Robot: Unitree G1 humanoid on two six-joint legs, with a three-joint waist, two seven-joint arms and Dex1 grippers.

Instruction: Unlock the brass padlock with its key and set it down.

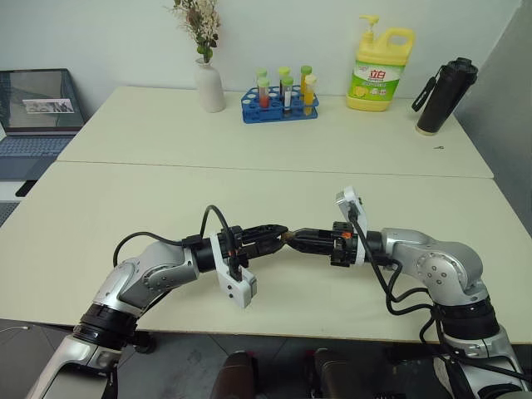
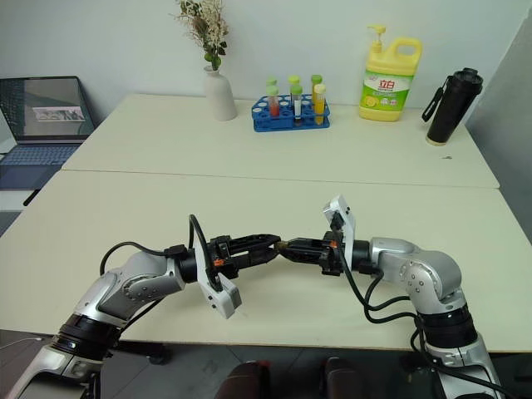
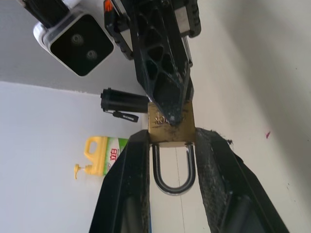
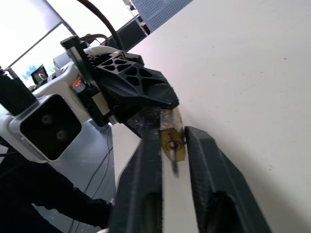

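Observation:
The brass padlock (image 3: pixel 184 131) hangs in the air over the front of the table (image 1: pixel 249 183). My left gripper (image 1: pixel 278 233) is shut on its body, with the silvery shackle (image 3: pixel 174 187) closed and pointing back between the left fingers (image 3: pixel 131 184). From the opposite side my right gripper (image 4: pixel 175 136) meets the padlock's (image 4: pixel 172 141) keyhole end. The thin key (image 4: pixel 174 166) sticks out of that end between the right jaws. They stand narrowly apart, one on each side of the key, and light shows on both sides of it.
At the table's far side stand a white vase with flowers (image 1: pixel 209 83), a blue rack of test tubes (image 1: pixel 281 100), a yellow detergent bottle (image 1: pixel 378 71) and a black bottle (image 1: pixel 445 96). A laptop (image 1: pixel 37 108) sits at the far left.

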